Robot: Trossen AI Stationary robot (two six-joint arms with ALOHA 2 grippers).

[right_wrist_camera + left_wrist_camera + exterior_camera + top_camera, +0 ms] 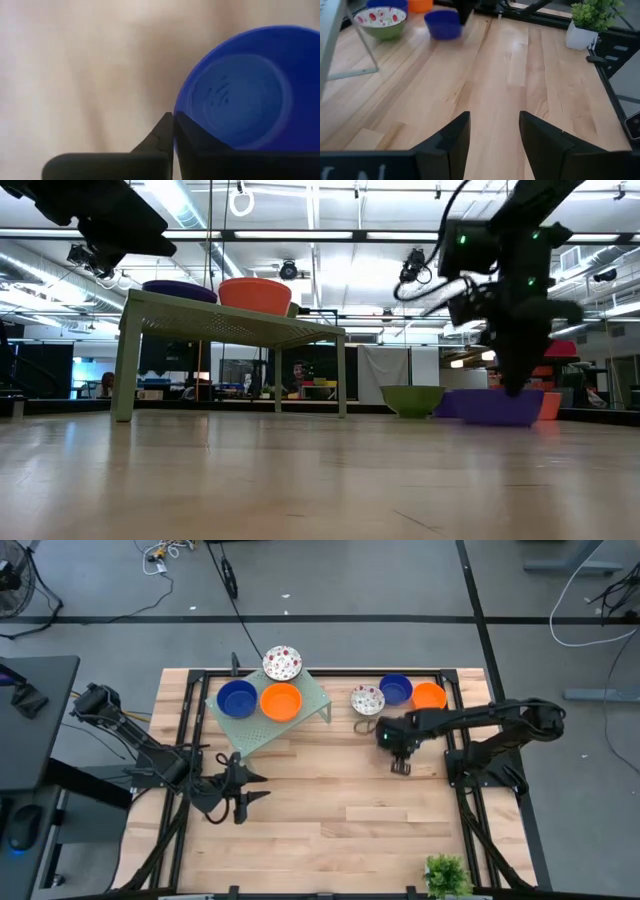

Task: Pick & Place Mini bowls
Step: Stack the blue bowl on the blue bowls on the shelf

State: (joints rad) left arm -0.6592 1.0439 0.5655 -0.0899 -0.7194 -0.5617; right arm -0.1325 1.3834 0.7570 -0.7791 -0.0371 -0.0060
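Observation:
Three mini bowls sit on the pale green rack (pixel 262 732): a speckled one (pixel 282 663), a blue one (pixel 237 697) and an orange one (pixel 281 701). On the table to the right rest a speckled bowl (pixel 367 699), a blue bowl (pixel 395 689) and an orange bowl (pixel 428 695). My right gripper (pixel 400 762) stands just near of these and is shut on another blue bowl (pixel 240 95), which the arm hides in the high view. My left gripper (pixel 243 805) is open above bare wood near the table's left side. My right gripper pinches the blue bowl's rim (pixel 176 114), one finger (pixel 200 147) inside the bowl and the other (pixel 155 142) outside. The fingers come from above, pointing down. The bowl (pixel 500 406) stays upright below them, its base at about table level; whether it touches the wood I cannot tell.
The rack stands on thin legs (pixel 123 370) at the far left-centre. A small potted plant (pixel 447 875) sits at the near right edge. Black frame rails (pixel 470 830) run along the table's sides. Bare wood lies in the middle and near part (pixel 330 820).

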